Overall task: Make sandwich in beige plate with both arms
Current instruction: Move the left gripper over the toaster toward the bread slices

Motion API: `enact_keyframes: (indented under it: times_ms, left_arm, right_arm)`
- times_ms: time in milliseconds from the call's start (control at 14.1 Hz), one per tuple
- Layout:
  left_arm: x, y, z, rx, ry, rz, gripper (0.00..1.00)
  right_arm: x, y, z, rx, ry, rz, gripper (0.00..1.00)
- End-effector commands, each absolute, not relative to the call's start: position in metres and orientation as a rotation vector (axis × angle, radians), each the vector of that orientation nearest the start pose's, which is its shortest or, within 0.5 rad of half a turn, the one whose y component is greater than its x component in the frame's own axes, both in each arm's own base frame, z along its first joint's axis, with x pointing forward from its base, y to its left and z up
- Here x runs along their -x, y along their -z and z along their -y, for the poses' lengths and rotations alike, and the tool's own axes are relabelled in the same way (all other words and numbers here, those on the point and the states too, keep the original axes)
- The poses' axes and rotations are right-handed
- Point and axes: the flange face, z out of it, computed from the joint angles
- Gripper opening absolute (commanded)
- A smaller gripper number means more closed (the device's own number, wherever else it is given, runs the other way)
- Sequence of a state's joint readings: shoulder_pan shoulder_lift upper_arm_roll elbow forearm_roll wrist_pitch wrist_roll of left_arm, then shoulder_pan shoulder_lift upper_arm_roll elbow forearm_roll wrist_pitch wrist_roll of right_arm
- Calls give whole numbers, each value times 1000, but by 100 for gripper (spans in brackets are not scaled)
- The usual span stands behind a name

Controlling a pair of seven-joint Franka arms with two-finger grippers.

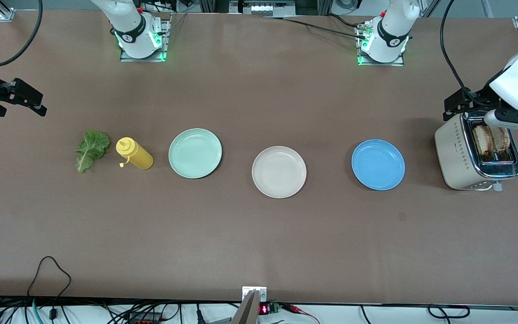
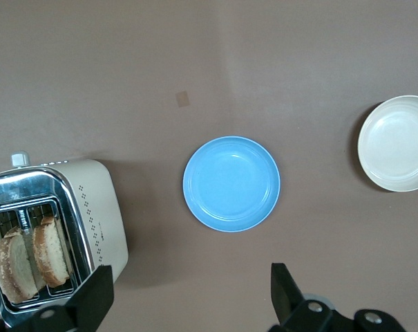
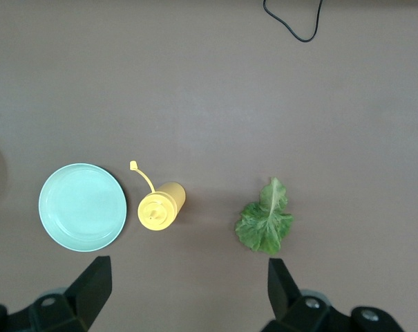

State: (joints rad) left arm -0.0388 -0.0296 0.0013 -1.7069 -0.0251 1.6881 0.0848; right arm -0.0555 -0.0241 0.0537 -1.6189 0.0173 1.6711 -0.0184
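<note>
front view: looked down from high across the table [image 1: 259, 243], facing both bases.
left wrist view: looked straight down, high over toaster [image 2: 53, 235], blue plate [image 2: 231, 183].
right wrist view: looked straight down, high over lettuce [image 3: 264, 221], bottle [image 3: 160, 207].
shared: front view held both wrist patches.

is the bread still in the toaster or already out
In. Both bread slices stand upright in the toaster slots, and the beige plate holds nothing.
</note>
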Motion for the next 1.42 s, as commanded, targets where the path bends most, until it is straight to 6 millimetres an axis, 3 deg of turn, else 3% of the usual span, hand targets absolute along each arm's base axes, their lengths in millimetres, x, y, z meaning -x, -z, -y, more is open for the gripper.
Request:
enact_keyframes:
  times_ms: [0,213,710,853,995,1208,1350]
  left_arm:
    - [-557,-591,22,3136,15,-207,100]
    - [-558,-595,23,3134,24,-214,100]
    - [-559,-575,21,3143,-123,-200,100]
    - [-563,-570,24,3137,-183,-202,100]
    - [-568,-562,18,3127,-267,-195,100]
    - [-576,-554,10,3123,-289,-178,100]
    - [-581,-543,-7,3026,-318,-172,100]
  right_arm:
    - [-556,-624,0,3127,125,42,100]
    - [-561,-622,0,3121,139,43,100]
    - [-565,-616,-4,3115,132,28,100]
    - [-569,-602,-4,3114,84,37,100]
    - [-565,-591,-7,3115,25,56,100]
    - [-565,-590,-10,3114,22,63,100]
    - [-563,-589,-11,3114,-9,66,100]
